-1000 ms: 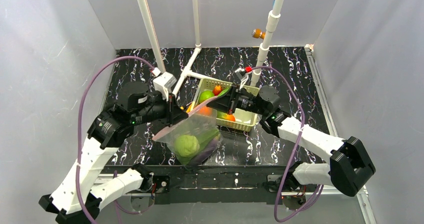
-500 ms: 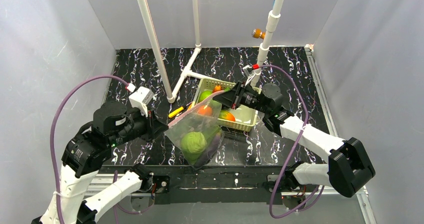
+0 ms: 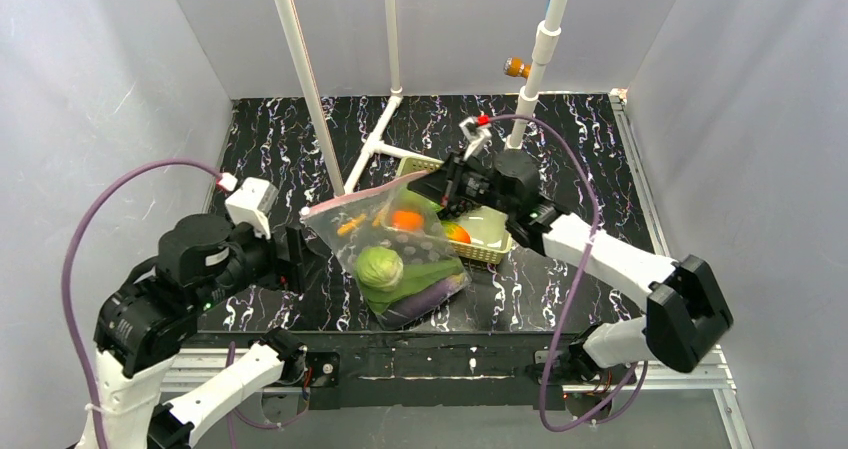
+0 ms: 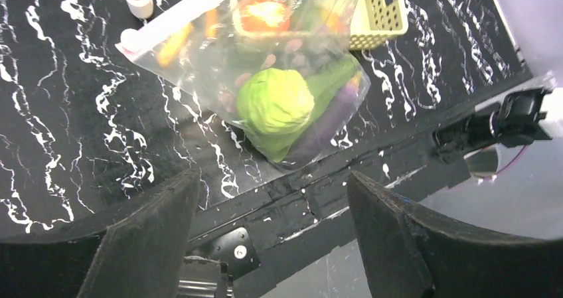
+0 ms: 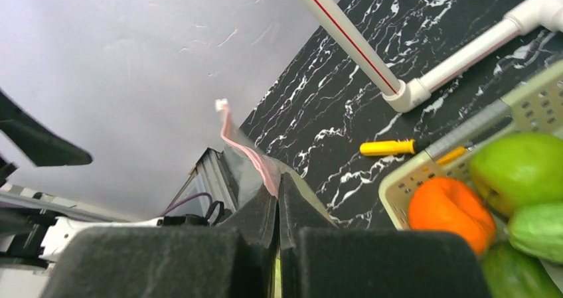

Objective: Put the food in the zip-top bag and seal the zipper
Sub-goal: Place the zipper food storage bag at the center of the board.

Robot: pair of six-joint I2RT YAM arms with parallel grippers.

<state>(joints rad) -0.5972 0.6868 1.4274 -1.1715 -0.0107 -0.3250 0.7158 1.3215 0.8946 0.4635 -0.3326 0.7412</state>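
Note:
The clear zip-top bag hangs from my right gripper above the black marbled table, partly over the basket. Inside it sit the round green cabbage, the flat green leaves and the dark-purple eggplant. The pinkish zipper runs along the bag's far top edge. My right gripper is shut on the zipper's right end, which shows pink between the fingers in the right wrist view. My left gripper stands open to the left of the bag, holding nothing. In the left wrist view the bag and the cabbage lie beyond its fingertips.
A pale yellow-green basket behind the bag holds an orange fruit and green fruit. A yellow-handled tool lies by the basket. White pipes rise from the table at the back. The table's front rail is close to my left gripper.
My left gripper has let go of the bag's left end, opened and drawn back to the left. The bag hangs above the table, held only by the right gripper, which shifted toward the back.

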